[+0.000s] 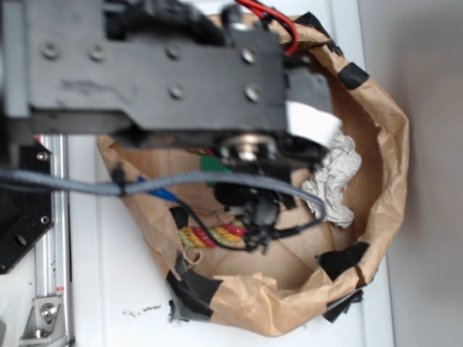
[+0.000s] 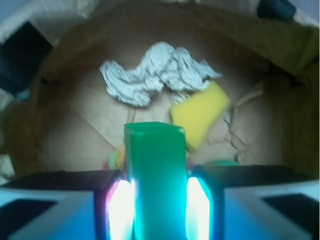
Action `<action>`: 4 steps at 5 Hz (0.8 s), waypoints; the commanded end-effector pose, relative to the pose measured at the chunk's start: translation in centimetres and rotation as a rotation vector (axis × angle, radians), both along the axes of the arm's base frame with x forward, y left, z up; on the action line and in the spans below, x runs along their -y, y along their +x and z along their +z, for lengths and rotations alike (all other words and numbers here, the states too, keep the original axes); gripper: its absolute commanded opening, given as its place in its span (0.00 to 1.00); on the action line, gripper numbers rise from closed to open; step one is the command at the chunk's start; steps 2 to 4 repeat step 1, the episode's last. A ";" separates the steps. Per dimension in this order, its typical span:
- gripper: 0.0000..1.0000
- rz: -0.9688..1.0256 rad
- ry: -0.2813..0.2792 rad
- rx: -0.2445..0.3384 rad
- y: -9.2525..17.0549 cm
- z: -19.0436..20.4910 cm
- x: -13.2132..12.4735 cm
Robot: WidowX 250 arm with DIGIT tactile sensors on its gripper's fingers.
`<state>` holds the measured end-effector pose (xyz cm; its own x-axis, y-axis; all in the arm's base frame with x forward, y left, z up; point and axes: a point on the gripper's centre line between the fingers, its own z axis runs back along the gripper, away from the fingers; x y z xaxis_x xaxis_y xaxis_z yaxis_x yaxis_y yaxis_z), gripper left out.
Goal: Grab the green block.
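Both pads [image 2: 120,205] clamp block [image 2: 156,180]; sponge [image 2: 201,114] beyond block. Grasp looks done; I'd lift straight up next.

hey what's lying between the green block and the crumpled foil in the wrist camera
In the wrist view, the yellow sponge lies tilted between the green block, held in the gripper, and the crumpled foil. Left of it is bare brown paper.

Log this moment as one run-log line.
phase: grasp | gripper: shut on green block | yellow sponge: beyond | crumpled foil: behind
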<state>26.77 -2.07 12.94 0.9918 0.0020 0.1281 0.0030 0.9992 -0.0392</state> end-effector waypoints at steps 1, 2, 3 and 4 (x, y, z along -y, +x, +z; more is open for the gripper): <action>0.00 0.047 -0.051 0.044 0.3 1.0 1.2; 0.00 0.047 -0.051 0.044 0.3 1.0 1.2; 0.00 0.047 -0.051 0.044 0.3 1.0 1.2; 0.00 0.047 -0.051 0.044 0.3 1.0 1.2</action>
